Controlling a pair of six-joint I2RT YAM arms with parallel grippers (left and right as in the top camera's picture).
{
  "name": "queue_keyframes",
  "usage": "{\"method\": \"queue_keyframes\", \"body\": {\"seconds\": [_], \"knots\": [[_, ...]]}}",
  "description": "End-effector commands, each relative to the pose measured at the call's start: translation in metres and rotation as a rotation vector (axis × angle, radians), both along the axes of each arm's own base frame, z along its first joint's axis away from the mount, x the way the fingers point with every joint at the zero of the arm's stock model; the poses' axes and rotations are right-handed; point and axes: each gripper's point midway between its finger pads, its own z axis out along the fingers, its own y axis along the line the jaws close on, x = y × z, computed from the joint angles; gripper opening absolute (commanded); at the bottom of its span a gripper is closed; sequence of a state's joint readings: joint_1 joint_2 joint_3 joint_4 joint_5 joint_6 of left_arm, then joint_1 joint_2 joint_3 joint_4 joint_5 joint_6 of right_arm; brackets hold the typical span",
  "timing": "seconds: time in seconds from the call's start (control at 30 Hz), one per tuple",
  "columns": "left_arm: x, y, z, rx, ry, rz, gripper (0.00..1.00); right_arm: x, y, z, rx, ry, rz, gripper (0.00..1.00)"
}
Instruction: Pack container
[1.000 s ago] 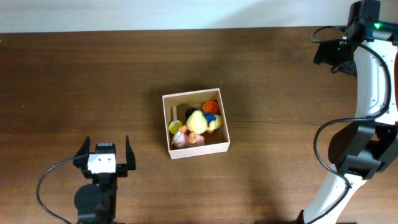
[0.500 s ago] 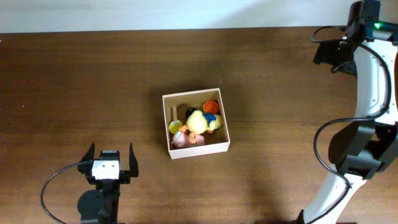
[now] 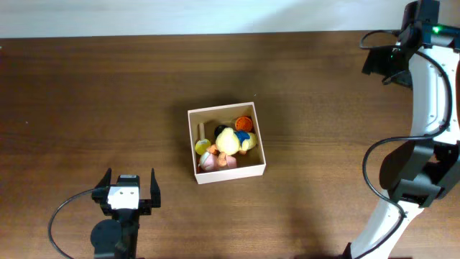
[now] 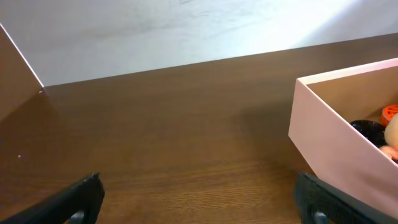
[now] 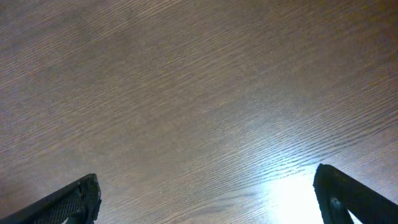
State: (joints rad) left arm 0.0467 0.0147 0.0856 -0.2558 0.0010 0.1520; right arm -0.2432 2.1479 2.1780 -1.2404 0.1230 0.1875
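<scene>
The container [image 3: 231, 173], a square white-walled box with a tan inside, sits mid-table. It holds a yellow plush toy [image 3: 228, 141], an orange piece [image 3: 244, 123], a pink piece [image 3: 208, 162] and other small toys. My left gripper [image 3: 130, 181] is down-left of the box, well apart from it, open and empty. In the left wrist view the left gripper [image 4: 199, 186] frames bare wood, with the container's wall [image 4: 333, 134] to the right. My right gripper [image 5: 208, 186] is open over bare table, and in the overhead view the right gripper [image 3: 376, 59] is at the far right corner.
The white right arm [image 3: 424, 93] curves down the right side of the table to its base [image 3: 406, 176]. The left arm's cable [image 3: 65, 208] loops by the near edge. A pale wall [image 4: 186, 31] runs behind the table's far edge.
My left gripper has drawn back toward the near edge and slightly right, still open. The right arm and the container have not moved.
</scene>
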Motion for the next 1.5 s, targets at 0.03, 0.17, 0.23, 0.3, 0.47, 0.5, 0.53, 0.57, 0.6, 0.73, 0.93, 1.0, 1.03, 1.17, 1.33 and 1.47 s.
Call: {"method": "queue_keyframes", "body": {"seconds": [0.03, 0.17, 0.23, 0.3, 0.47, 0.5, 0.53, 0.57, 0.6, 0.73, 0.93, 1.0, 1.03, 1.17, 1.33, 1.47], "knots": [[0.0, -0.003, -0.001, -0.01, -0.004, -0.013, 0.99, -0.001, 0.0, 0.006, 0.0, -0.015, -0.011, 0.99], [0.0, -0.003, -0.001, -0.01, -0.004, -0.013, 0.99, -0.001, 0.0, 0.006, 0.0, -0.015, -0.011, 0.99], [0.0, -0.003, -0.001, -0.011, -0.004, -0.013, 0.99, -0.001, 0.0, 0.006, 0.0, -0.015, -0.011, 0.99], [0.0, -0.003, -0.001, -0.01, -0.004, -0.013, 0.99, -0.001, 0.0, 0.006, 0.0, -0.015, -0.011, 0.99], [0.0, -0.003, -0.001, -0.01, -0.004, -0.013, 0.99, -0.001, 0.0, 0.006, 0.0, -0.015, -0.011, 0.99], [0.0, -0.003, -0.001, -0.01, -0.004, -0.013, 0.99, -0.001, 0.0, 0.006, 0.0, -0.015, -0.011, 0.99], [0.0, -0.003, -0.001, -0.01, -0.004, -0.013, 0.99, -0.001, 0.0, 0.006, 0.0, -0.015, -0.011, 0.99], [0.0, -0.003, -0.001, -0.01, -0.004, -0.013, 0.99, -0.001, 0.0, 0.006, 0.0, -0.015, -0.011, 0.99], [0.0, -0.003, -0.001, -0.011, -0.004, -0.013, 0.99, -0.001, 0.0, 0.006, 0.0, -0.015, -0.011, 0.99], [0.0, -0.003, -0.001, -0.011, -0.004, -0.013, 0.99, -0.001, 0.0, 0.006, 0.0, -0.015, -0.011, 0.99], [0.0, -0.003, -0.001, -0.011, -0.004, -0.014, 0.99, -0.003, 0.0, 0.006, -0.004, -0.003, -0.006, 0.99], [0.0, -0.003, -0.001, -0.01, -0.004, -0.013, 0.99, -0.01, 0.003, 0.003, 0.012, 0.027, -0.003, 0.99], [0.0, -0.003, -0.001, -0.011, -0.004, -0.013, 0.99, -0.016, 0.007, 0.0, 0.032, 0.052, 0.002, 0.99], [0.0, -0.003, -0.001, -0.01, -0.004, -0.013, 0.99, -0.036, 0.025, 0.007, 0.092, 0.102, 0.023, 0.99], [0.0, -0.003, -0.001, -0.011, -0.004, -0.013, 0.99, -0.042, 0.045, 0.055, 0.056, -0.006, 0.069, 0.99], [0.0, -0.003, -0.001, -0.011, -0.004, -0.013, 0.99, -0.044, 0.055, 0.1, -0.006, -0.129, 0.093, 0.99]]}}
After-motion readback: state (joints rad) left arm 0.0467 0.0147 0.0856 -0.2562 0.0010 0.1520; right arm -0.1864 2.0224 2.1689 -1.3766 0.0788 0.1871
